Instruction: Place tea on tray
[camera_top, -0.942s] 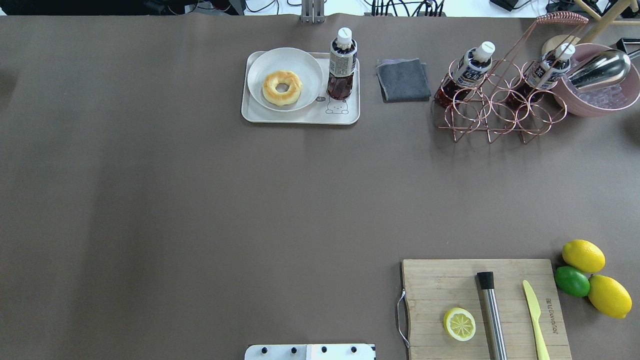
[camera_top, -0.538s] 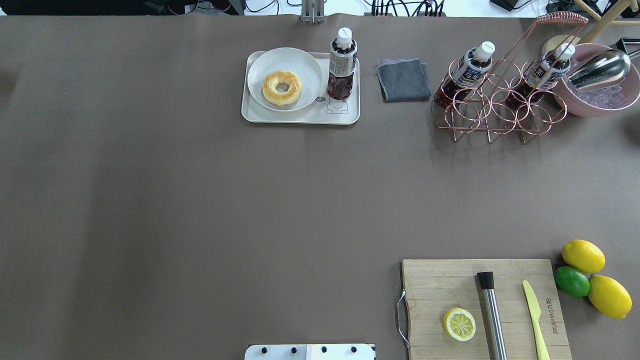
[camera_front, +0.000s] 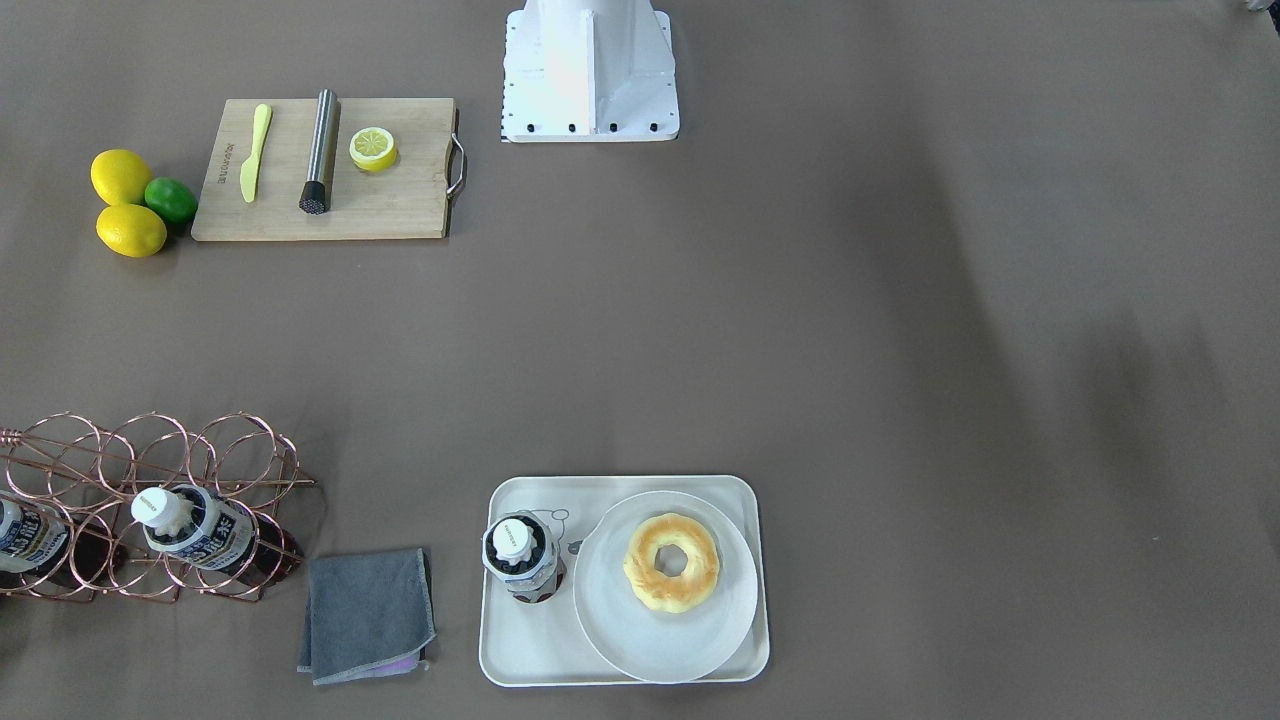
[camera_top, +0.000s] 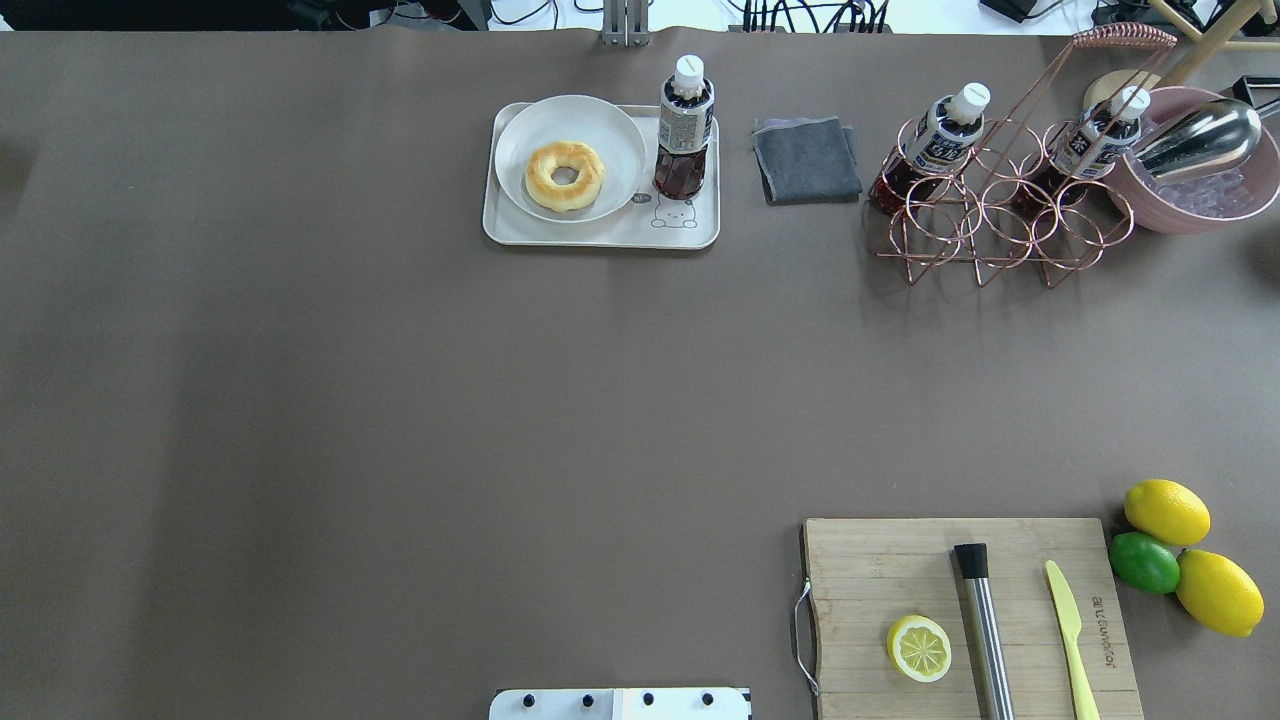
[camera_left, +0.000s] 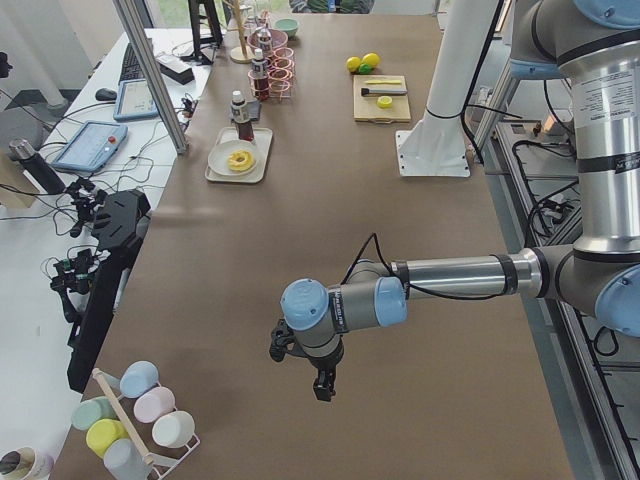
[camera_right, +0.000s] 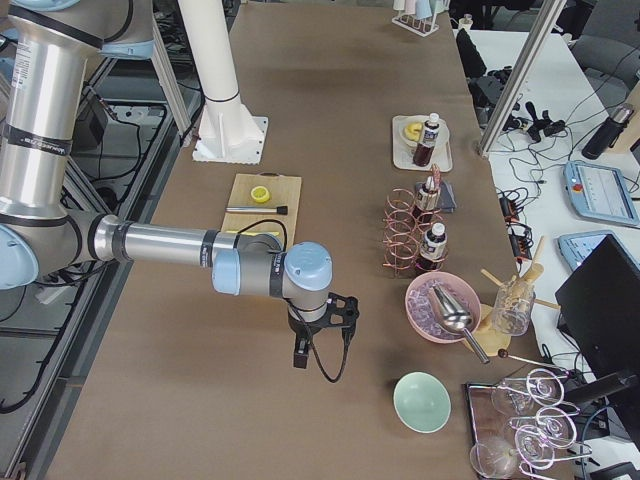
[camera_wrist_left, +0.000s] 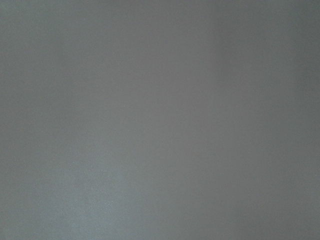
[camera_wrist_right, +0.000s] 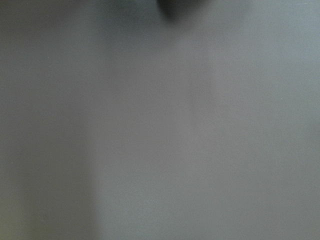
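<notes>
A tea bottle (camera_top: 684, 128) with a white cap stands upright on the cream-white tray (camera_top: 600, 236), right of a round plate with a doughnut (camera_top: 565, 175). It also shows in the front-facing view (camera_front: 518, 556) on the tray (camera_front: 525, 650). Two like bottles (camera_top: 940, 140) (camera_top: 1092, 142) stand in the copper wire rack (camera_top: 1000, 215). My left gripper (camera_left: 322, 388) hangs over bare table far off at the left end. My right gripper (camera_right: 299, 358) hangs over bare table at the right end. I cannot tell whether either is open or shut. Both wrist views show only table.
A grey cloth (camera_top: 806, 160) lies between tray and rack. A pink ice bowl with a scoop (camera_top: 1195, 160) is at the back right. A wooden cutting board (camera_top: 970, 615) with a lemon half, muddler and knife sits near the front, with lemons and a lime (camera_top: 1143, 562) beside it.
</notes>
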